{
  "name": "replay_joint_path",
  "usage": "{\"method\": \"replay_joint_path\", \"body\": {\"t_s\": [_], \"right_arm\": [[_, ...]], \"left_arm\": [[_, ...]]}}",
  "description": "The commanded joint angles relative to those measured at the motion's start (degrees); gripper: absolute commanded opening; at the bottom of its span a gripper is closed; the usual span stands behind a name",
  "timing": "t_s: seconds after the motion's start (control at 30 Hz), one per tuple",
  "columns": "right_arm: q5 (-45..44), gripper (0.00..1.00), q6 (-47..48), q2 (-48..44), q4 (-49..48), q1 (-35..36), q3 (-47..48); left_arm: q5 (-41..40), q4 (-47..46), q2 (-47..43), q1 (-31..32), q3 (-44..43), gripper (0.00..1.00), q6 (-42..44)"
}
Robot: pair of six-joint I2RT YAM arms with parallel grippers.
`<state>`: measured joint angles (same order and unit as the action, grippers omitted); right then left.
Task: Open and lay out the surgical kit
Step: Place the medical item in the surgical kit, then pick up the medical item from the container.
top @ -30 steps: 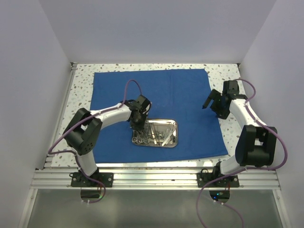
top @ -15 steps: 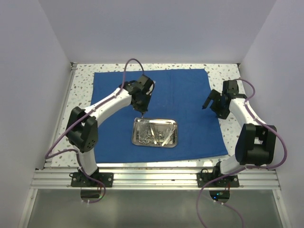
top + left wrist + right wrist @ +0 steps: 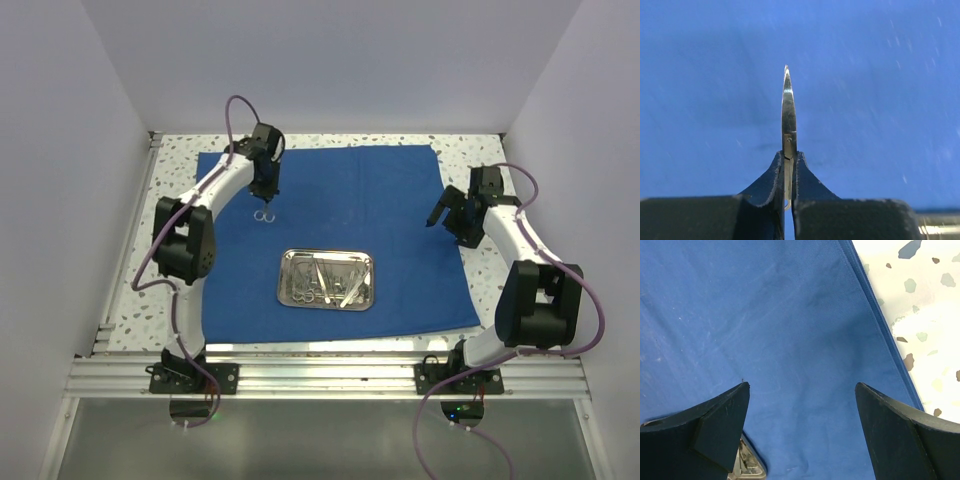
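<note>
top cam: high, rear | 2 wrist cams: close, share drape w/ top

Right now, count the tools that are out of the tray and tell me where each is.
1. The scissors hang in the left jaws over the far left of the blue cloth. The other tools lie in the tray; an arm could hide one.

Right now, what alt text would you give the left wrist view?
The left jaws are shut on thin steel scissors, seen edge-on, their pointed tip aimed up the middle of the frame. Plain blue cloth fills nearly all the background.
</note>
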<state>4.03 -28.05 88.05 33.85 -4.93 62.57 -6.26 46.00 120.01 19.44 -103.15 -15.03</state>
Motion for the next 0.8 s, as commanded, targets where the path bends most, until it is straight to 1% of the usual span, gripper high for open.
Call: {"method": "replay_joint_path", "body": {"t_s": [0.0, 0.07, 0.13, 0.17, 0.23, 0.27, 0.3, 0.37, 0.43, 0.47, 0.53, 0.57, 0.63, 0.7, 0.77], "right_arm": [[0.45, 0.90, 0.10, -0.34, -0.09, -0.08, 0.28], [0.54, 0.90, 0.02, -0.25, -0.10, -0.08, 0.28], [0.89, 0.90, -0.07, -0.16, -0.27, -0.08, 0.19], [0.98, 0.90, -0.07, -0.07, -0.18, -0.08, 0.19], [0.89, 0.90, -0.07, -0.16, -0.27, -0.08, 0.01], [0.72, 0.90, 0.02, -0.42, -0.27, -0.08, -0.25], [0.63, 0.90, 0.02, -0.68, -0.36, -0.08, -0.43], [0.54, 0.91, 0.10, -1.04, -0.45, -0.08, -1.21], [0.62, 0.91, 0.10, -1.30, -0.80, -0.08, -1.74], [0.71, 0.91, 0.02, -1.30, -0.89, -0.08, -1.83], [0.80, 0.91, 0.02, -1.30, -0.97, -0.08, -1.83], [0.89, 0.91, -0.07, -1.22, -0.97, -0.08, -1.75], [1.06, 0.91, 0.02, -1.13, -0.97, -0.08, -1.66], [1.24, 0.91, -0.07, -1.21, -1.06, -0.08, -1.74], [1.33, 0.91, -0.25, -1.48, -1.15, -0.08, -2.10]], "left_arm": [[-2.34, -4.51, 2.76, -1.68, -7.39, 0.00, 3.07], [-3.49, -5.21, 4.26, -2.47, -9.68, 0.00, 3.16], [-4.89, -5.04, 6.37, -3.27, -11.27, 0.27, 2.90], [-5.16, -4.34, 6.90, -3.36, -12.67, 0.49, 2.90], [-5.25, -3.46, 7.26, -3.45, -13.48, 0.63, 2.37], [-5.08, -3.37, 6.65, -3.36, -13.22, 0.68, 2.20], [-4.99, -3.63, 4.64, -3.27, -11.47, 0.75, 1.76], [-4.11, -3.99, 2.00, -3.09, -8.83, 0.76, 1.06], [-2.28, -3.99, -2.39, -2.39, -3.83, 0.74, -0.09], [-1.65, -3.81, -5.37, -1.26, -0.15, 0.71, -0.79], [-0.25, -3.72, -8.37, 0.59, 3.90, 0.68, -1.49], [0.11, -3.81, -9.78, 1.73, 7.84, 0.67, -1.93], [0.63, -3.55, -13.47, 4.98, 11.55, 0.66, -3.60], [2.03, -3.20, -16.28, 6.91, 16.39, 0.65, -6.22], [5.28, -4.50, -17.96, 7.63, 20.95, 0.63, -7.90]]}}
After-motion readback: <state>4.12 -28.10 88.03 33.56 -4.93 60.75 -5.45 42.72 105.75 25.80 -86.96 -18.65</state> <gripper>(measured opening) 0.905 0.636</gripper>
